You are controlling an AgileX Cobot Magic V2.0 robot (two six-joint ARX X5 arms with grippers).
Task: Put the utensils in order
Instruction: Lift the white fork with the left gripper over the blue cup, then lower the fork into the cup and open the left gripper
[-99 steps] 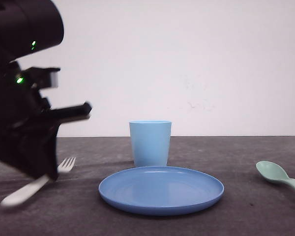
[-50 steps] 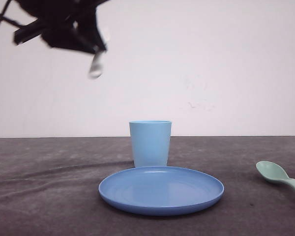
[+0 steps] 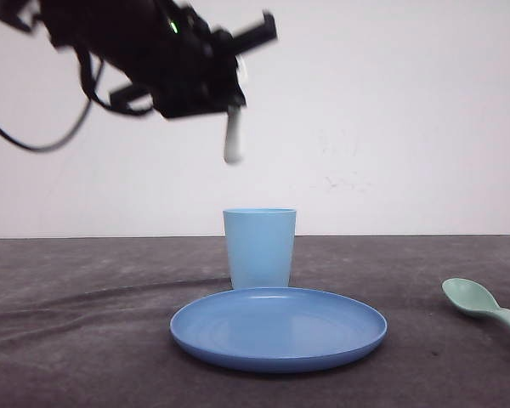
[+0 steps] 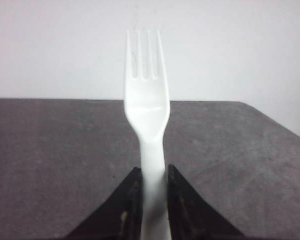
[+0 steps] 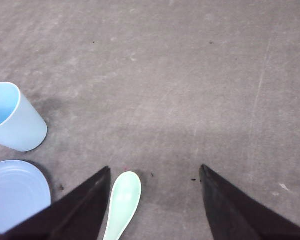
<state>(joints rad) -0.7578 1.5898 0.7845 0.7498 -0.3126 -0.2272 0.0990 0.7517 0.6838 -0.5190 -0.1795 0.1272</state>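
High on the left, above the table (image 3: 68, 340): left gripper (image 4: 151, 181) clamped on the handle of the fork (image 4: 146, 110), both jaws pressed flat against its sides, tines pointing away from the wrist. From the front, handle end hanging down out of the gripper (image 3: 217, 89), up and a little left of the cup (image 3: 259, 247) and well clear of its rim. Looks light and stiff (thin moulded plastic, probably smooth enough to pivot in a loose pinch), so best held where held now, on the thick handle rather than the tines. In the middle: cup upright, just behind the plate (image 3: 279, 327). Far right: spoon (image 3: 480, 304) flat on the table, bowl toward the plate. Right gripper (image 5: 152, 175) poised over it with jaws wide apart, one tip just beside the spoon's bowl, nothing between them. Likely as light and slick as the fork, shallow against the table; narrow handle the sounder place to grip, not the rounded bowl.
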